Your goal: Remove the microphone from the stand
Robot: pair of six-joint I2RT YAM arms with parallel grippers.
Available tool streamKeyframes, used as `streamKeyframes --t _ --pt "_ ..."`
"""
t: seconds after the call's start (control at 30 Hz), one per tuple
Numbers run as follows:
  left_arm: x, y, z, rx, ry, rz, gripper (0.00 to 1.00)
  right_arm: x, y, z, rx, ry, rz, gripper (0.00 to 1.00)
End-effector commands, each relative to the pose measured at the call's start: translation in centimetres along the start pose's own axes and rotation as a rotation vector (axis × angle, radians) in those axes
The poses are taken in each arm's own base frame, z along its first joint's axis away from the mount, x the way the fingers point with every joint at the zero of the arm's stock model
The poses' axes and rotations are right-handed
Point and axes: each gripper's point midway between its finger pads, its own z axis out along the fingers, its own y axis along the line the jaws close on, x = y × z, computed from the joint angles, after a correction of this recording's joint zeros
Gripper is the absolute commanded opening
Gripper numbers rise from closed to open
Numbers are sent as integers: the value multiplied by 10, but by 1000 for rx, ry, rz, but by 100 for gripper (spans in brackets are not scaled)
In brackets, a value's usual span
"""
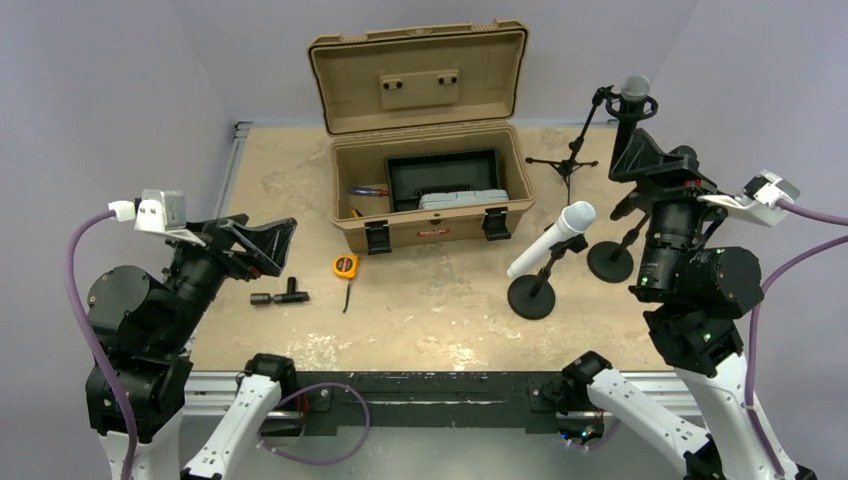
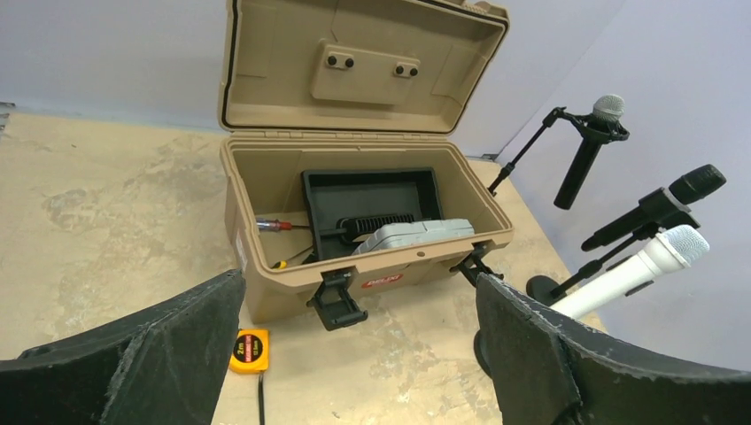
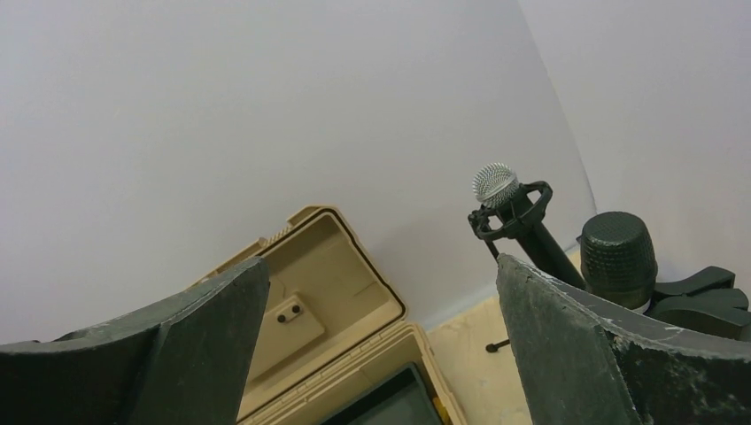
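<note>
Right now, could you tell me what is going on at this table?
Nothing is being handled yet. The left gripper and the right gripper are both open and empty. Three microphones sit in their stands on the right: a white microphone, a black microphone and a grey-headed microphone at the back. A tan case stands open mid-table.

White microphone (image 1: pixel 552 240): bare table (image 1: pixel 420 310) at 6-8 o'clock, tan case (image 1: pixel 430 215) blocks 10, black mic stand (image 1: pixel 610 262) just beside at 3.

The microphone (image 1: pixel 552 240) is white, its stand (image 1: pixel 531 297) black.
</note>
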Motion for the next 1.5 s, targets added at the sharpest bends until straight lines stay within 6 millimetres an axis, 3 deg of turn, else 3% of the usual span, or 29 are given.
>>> streamKeyframes --t 0.0,0.2,0.47,0.73,0.83,0.93,0.97,1.07,1.23,1.47 --pt "7 -2 13 25 46 -1 100 0 0 4 35 7 21 99" --pt "25 -1 39 22 152 -77 100 -6 6 0 -16 -4 52 99" --pt "61 -25 69 189 206 -154 100 -12 20 -8 -123 -2 90 99" --pt "121 -117 89 536 316 -43 100 -14 40 -23 -279 30 76 99" --pt "152 -154 96 690 341 59 99 -33 52 -43 -428 -15 67 99" --pt "183 -186 104 816 305 209 99 -58 52 -60 -501 -85 71 99" --pt "184 -199 109 851 256 256 99 -62 49 -61 -493 -95 72 99" --pt "205 -221 130 869 205 360 98 -62 43 -59 -460 -77 56 99" --pt "253 -254 169 870 278 402 88 -56 41 -61 -458 -56 52 99" --pt "293 -283 202 830 260 395 90 -62 36 -68 -470 -83 67 99"
